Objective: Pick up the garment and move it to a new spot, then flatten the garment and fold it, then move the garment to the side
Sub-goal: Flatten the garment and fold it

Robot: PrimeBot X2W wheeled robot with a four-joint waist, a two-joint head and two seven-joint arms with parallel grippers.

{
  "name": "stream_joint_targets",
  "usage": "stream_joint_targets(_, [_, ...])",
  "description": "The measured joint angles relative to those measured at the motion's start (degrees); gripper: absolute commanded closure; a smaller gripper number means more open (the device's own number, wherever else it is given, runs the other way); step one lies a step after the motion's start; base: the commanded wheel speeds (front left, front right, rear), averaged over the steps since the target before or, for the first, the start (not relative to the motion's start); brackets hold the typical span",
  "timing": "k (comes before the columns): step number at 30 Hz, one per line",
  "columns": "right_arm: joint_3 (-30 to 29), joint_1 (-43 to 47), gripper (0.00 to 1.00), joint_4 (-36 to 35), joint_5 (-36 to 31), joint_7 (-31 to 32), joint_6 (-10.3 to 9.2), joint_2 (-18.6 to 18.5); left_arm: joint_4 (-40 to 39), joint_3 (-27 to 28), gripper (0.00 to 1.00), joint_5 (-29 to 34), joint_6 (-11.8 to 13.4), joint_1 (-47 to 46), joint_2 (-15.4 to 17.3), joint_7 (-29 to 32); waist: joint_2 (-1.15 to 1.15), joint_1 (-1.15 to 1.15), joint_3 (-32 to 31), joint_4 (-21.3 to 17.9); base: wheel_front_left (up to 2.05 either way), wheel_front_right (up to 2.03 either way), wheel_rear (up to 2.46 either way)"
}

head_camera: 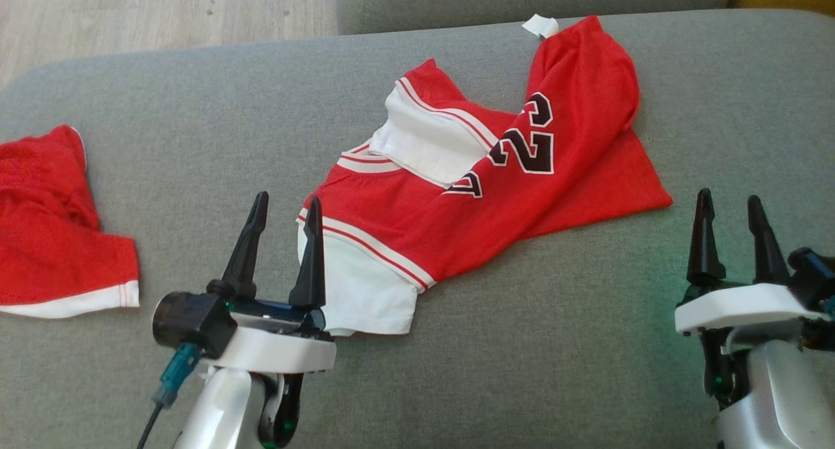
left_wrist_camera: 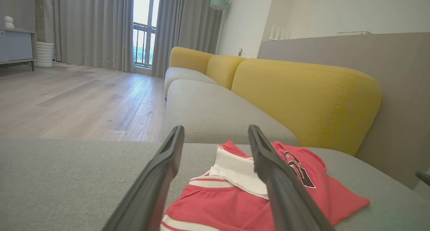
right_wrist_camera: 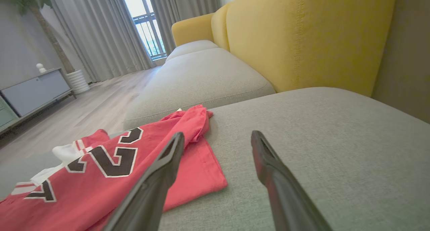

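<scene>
Spotter: Jersey [head_camera: 483,194] lies crumpled across the middle of the grey cushion [head_camera: 554,344], partly folded over itself
Planner: Which way does its length run?
Spotter: Slantwise over the cushion. The white-trimmed end points to the cushion's near edge on the left, and the other end reaches the cushion's far edge, further right
Planner: And the grippers?
Spotter: Both hover at the cushion's near edge, fingers spread wide, nothing between them. The left gripper [head_camera: 288,198] has one finger right at the jersey's near white end. The right gripper [head_camera: 728,194] stands over bare cushion, a clear gap from the jersey's right corner
Planner: So the left is nearer. I'd judge it takes the near end, while the right need only reach a little inward for the right corner
Spotter: Mind the other red garment [head_camera: 52,240] at the cushion's left end, well apart from the jersey
</scene>
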Motion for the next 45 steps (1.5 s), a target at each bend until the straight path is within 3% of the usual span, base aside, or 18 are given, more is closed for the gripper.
stream_joint_targets(9, [-1.75,-0.68,0.0,-0.45,-1.26,2.1,0.0,0.16,0.02,-0.23,0.0,0.15,-0.47,-0.18,0.0,0.0,0.0,0.01,1.73,1.08,0.0,0.0,0.0])
stream_joint_targets(18, [-8.12,-8.18,0.0,12.23,-2.42,6.06,0.0,0.15,0.29,-1.57,0.0,0.13,-0.67,-0.98,0.0,0.0,0.0,0.01,4.06,3.56,0.0,0.0,0.0])
stream_joint_targets(24, [-10.23,-12.54,0.0,21.83,-5.99,5.97,0.0,0.14,0.58,-1.8,0.0,0.12,-0.67,-2.11,-0.01,0.0,0.0,0.01,5.27,5.49,0.0,0.0,0.0])
stream_joint_targets(30, [-10.58,-15.52,0.0,26.53,-5.38,3.72,0.0,-0.07,0.7,-1.81,0.0,0.12,-0.65,-2.13,-0.01,0.0,0.0,0.01,5.56,5.95,0.0,0.0,0.0])
stream_joint_targets(31, [-10.44,-16.07,0.08,27.38,-5.1,3.27,0.0,-0.09,0.77,-1.81,0.0,0.12,-0.66,-2.13,-0.01,0.0,0.0,0.01,5.58,5.93,0.0,0.0,0.0])
stream_joint_targets(33, [-10.01,-16.9,0.64,28.95,-5.06,2.21,0.0,-0.15,0.97,-1.82,0.0,0.13,-0.65,-2.13,-0.01,0.0,0.0,0.01,5.63,5.81,0.0,0.0,0.0])
stream_joint_targets(34, [-9.53,-17.17,1.0,29.6,-5.02,1.76,0.0,-0.27,1.03,-1.83,0.0,0.13,-0.65,-2.13,-0.01,0.0,0.0,0.01,5.63,5.73,0.0,0.0,0.0])
stream_joint_targets(39, [-7.2,-18.28,1.0,31.64,-4.49,0.35,0.0,-0.35,1.24,-1.81,0.0,0.14,-0.65,-2.14,-0.01,0.0,0.0,0.01,5.39,5.15,0.0,0.0,0.0])
stream_joint_targets(45, [-14.51,-18.06,1.0,28.83,-8.66,-0.79,0.0,-0.04,2.8,-1.63,0.0,1.31,-0.58,-2.11,-0.01,0.0,0.0,0.01,4.5,4.2,0.0,0.0,0.0])
